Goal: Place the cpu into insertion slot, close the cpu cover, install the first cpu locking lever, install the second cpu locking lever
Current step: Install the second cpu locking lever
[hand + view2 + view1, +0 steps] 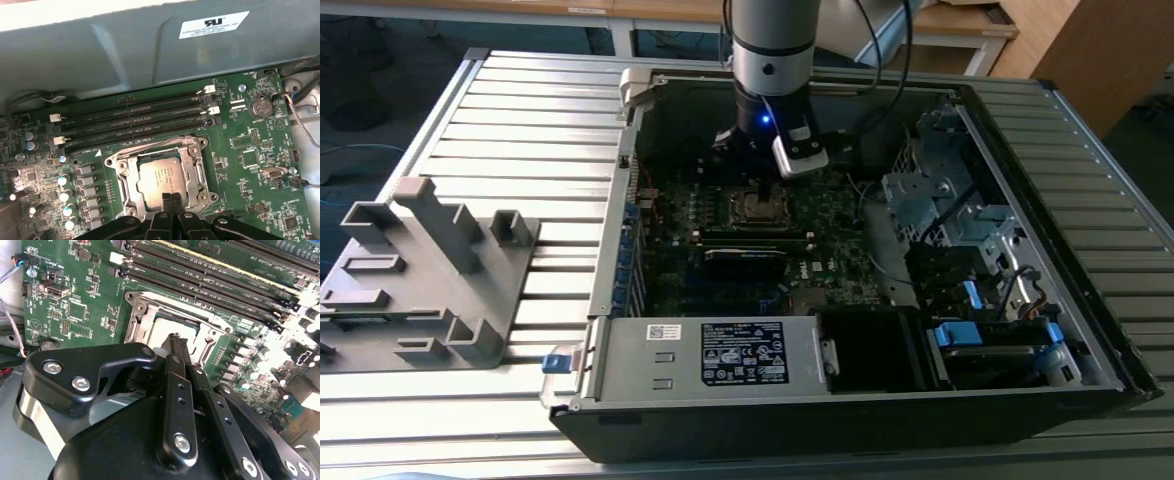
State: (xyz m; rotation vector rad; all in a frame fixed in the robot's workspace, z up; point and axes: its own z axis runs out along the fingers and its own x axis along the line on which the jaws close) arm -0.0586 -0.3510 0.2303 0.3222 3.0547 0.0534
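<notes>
Above seated cpu, flat, fingers together

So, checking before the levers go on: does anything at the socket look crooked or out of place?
Nothing stands out. The cpu lies flat and square inside the cpu cover, and the gripper sits at its edge.

The gripper, its fingers pressed together, hangs low over the cpu, which sits in its socket with the cpu cover framing it. Long memory slots run close along one side of the socket, a row of capacitors along another, and the case wall rises just past the slots.
</notes>
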